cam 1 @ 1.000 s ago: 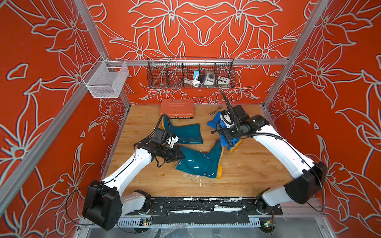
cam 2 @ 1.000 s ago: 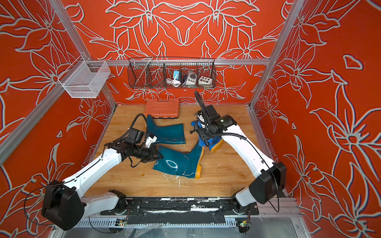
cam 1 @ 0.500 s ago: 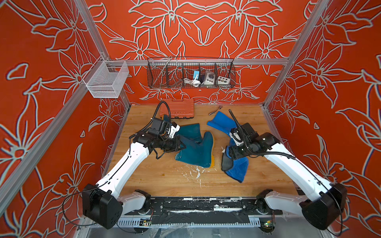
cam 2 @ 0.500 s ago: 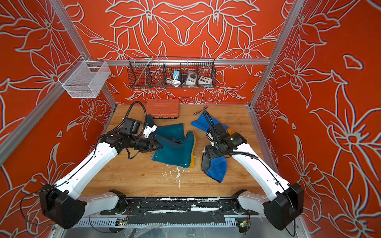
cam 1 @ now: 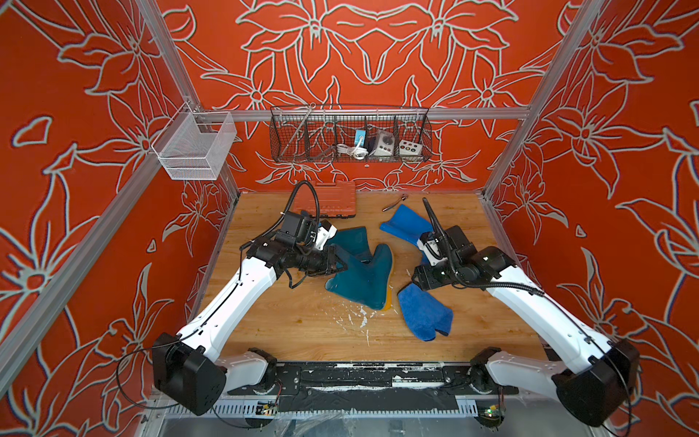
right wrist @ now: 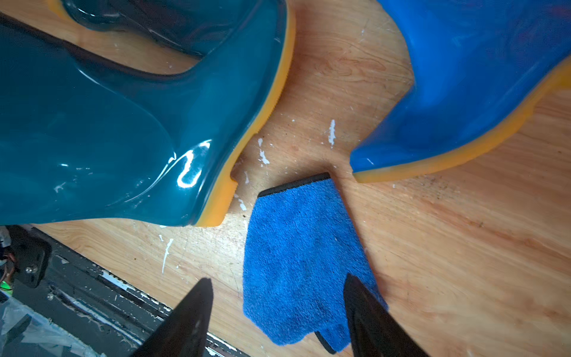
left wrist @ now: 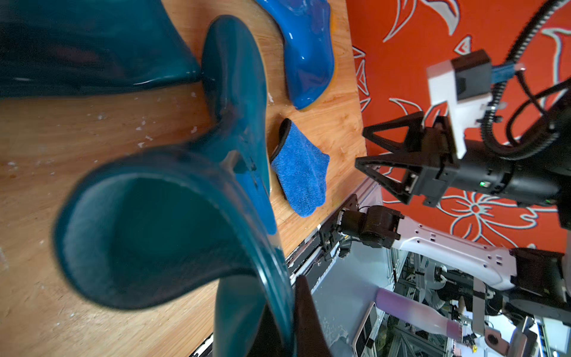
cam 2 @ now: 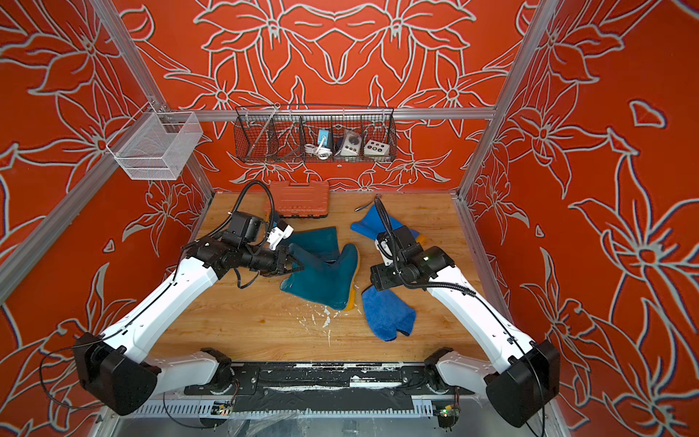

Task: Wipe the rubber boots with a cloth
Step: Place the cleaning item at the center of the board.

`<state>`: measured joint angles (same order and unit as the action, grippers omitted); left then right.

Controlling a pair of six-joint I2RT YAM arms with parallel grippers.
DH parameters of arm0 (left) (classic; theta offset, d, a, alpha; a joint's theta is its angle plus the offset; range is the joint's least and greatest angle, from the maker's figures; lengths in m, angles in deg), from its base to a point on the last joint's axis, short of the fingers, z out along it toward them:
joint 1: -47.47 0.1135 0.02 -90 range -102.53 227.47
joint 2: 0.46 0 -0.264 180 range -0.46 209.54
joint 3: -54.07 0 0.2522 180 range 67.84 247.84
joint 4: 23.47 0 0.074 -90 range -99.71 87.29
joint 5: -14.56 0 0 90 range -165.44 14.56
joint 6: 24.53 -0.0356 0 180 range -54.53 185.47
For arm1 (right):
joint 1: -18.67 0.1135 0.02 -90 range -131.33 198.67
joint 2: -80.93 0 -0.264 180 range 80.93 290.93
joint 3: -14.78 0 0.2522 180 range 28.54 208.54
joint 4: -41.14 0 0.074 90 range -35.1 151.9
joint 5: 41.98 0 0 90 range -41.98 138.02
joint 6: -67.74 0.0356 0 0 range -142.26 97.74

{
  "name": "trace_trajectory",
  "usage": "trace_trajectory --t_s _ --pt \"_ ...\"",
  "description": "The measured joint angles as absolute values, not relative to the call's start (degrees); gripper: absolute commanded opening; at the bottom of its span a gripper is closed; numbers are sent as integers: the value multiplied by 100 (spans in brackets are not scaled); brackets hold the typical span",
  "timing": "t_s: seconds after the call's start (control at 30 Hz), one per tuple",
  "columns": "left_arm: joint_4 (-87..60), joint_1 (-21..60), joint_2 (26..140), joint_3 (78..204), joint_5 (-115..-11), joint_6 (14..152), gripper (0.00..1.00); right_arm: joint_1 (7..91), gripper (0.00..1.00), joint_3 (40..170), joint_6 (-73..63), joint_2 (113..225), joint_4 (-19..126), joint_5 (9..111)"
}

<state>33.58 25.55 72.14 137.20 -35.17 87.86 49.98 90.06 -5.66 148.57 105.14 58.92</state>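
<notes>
Now the right gripper (right wrist: pixel 278 278) gapes, cloth (cam 1: pixel 423 316) dropped; left gripper (cam 1: pixel 340 264) still clamps teal boot (cam 1: pixel 363 282).

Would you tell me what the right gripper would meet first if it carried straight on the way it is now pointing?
Most likely the cloth: the right gripper points down at it with jaws open, and nothing lies between. How high above it the jaws stand is unclear.
</notes>
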Motion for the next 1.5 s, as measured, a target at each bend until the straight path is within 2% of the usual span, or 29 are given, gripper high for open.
trace_trajectory --t_s 0.2,0.5,0.7,0.97,1.13,1.3,1.5 --pt "3754 1784 7605 14725 -3465 8314 0 5855 64 9111 -468 15208 10079 6084" --pt "4226 1755 7560 15541 -3504 8014 0 6679 60 9574 -324 15807 9629 6375" --pt "4744 1981 7304 15886 -3745 7724 0 6917 59 10197 -348 16140 9535 6569" --pt "5522 2842 7208 16463 -4123 7273 0 7024 58 11364 -542 17055 9559 6847" --pt "6136 3049 7743 17735 -4713 6535 0 7020 57 12634 -756 18021 9605 7022" --pt "6337 3285 8384 18465 -5052 5848 0 7024 57 14175 -975 19245 9712 7192" --pt "6868 4013 9463 19484 -5251 5217 0 6993 56 16560 -1082 21105 9974 7304"
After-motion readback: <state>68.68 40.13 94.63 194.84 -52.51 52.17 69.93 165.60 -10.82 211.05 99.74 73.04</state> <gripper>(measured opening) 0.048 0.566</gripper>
